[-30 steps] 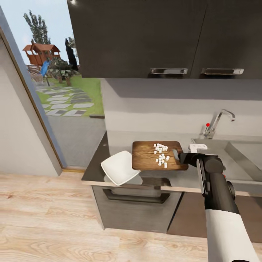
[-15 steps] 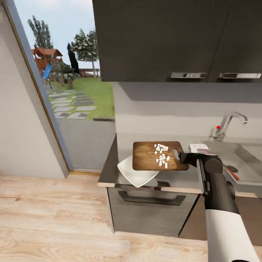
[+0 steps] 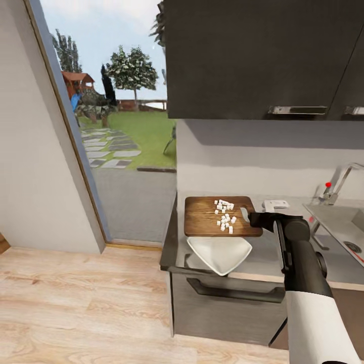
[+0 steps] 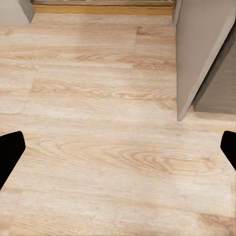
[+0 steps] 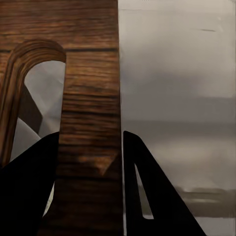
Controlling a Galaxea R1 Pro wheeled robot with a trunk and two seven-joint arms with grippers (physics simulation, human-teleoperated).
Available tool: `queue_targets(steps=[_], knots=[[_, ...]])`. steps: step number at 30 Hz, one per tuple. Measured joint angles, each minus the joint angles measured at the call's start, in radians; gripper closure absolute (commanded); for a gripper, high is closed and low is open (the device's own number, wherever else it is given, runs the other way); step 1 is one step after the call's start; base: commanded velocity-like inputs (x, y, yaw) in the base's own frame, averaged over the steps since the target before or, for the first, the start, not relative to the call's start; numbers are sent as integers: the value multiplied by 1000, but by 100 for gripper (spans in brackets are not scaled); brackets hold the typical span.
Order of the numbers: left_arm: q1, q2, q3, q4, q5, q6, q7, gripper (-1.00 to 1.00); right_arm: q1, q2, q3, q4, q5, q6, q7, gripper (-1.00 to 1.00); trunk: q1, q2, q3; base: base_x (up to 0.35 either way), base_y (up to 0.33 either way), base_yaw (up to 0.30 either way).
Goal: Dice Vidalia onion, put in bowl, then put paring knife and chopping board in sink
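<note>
The dark brown wooden chopping board [image 3: 218,216], rounded at the corners and slotted for a handle at its right end, is held level above the worktop, with a scatter of small white diced onion cubes [image 3: 224,215] lying around its middle. The right end effector [image 3: 247,217] is clenched on the strip of wood beside the slot, one dark finger [image 5: 29,191] in the slot and the other against the board's outer edge in the right wrist view. Just below the board's near edge sits the glossy white squarish bowl [image 3: 221,254], resting on the matte grey worktop [image 3: 263,258] close to its light-wood front edge. Well to the right are the chrome tap with a red knob [image 3: 337,185] and the edge of the grey sink [image 3: 349,227]. The step in hand looks like moving the dice into the bowl; the next move probably calls for tilting the board so the cubes slide off over the bowl. The left end effector [image 4: 118,147] hangs released over pale wood flooring [image 4: 98,147].
</note>
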Motion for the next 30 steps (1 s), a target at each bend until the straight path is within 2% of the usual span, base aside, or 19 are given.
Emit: queue_targets(steps=[17,27,30], knots=[[0,0,0,0,0,0,0,-100,0,-5,-2,3,-3,-11,10,100,0,0,0,2,2,0],[0,0,0,0,0,0,0,-100,0,-5,-2,50,-4,-97,14,100,0,0,0,0,0,0],[0,0,0,0,0,0,0,-100,0,-5,-2,85,-5,-159,13,100,0,0,0,0,0,0]])
